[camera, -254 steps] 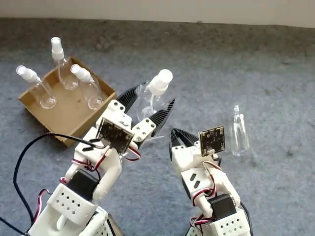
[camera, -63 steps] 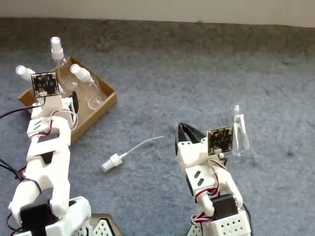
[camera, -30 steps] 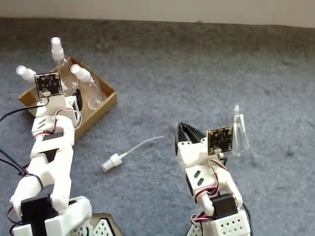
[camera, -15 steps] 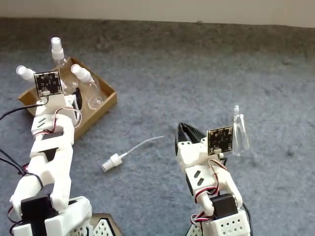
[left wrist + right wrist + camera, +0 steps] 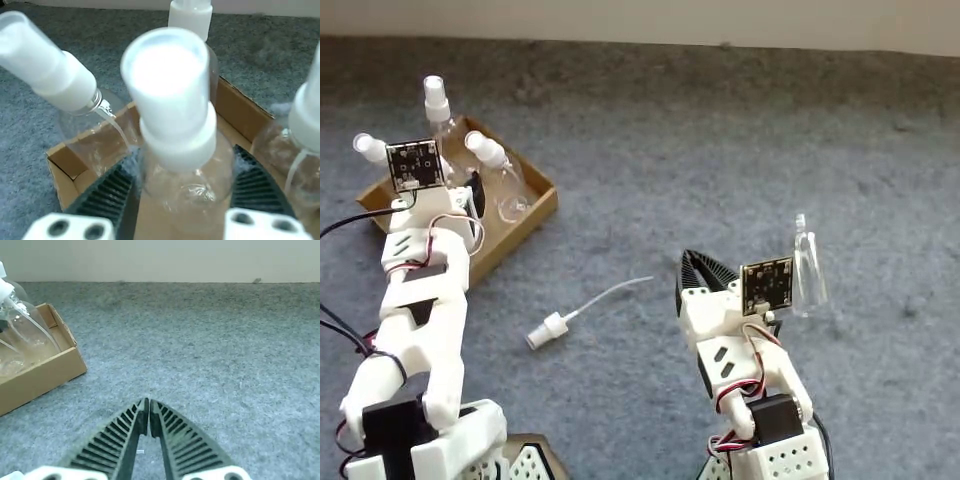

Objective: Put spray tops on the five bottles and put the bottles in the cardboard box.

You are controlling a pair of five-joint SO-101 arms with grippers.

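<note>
left arm extended to 10 o'clock over brown cardboard box (image 5: 525, 226); left tool (image 5: 182, 170) clamps clear white-topped bottle (image 5: 170, 100); right tool (image 5: 149, 412) closed, empty.

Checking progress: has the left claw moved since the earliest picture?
Yes. The left claw, with its bottle, went leftward from right of the cardboard box to over it.

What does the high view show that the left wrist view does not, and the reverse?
High view's own: the loose spray top lying on the carpet, the uncapped bottle and the right claw. Left wrist view's own: a fourth capped bottle standing in the cardboard box. Shared: that box and three capped bottles in it.
</note>
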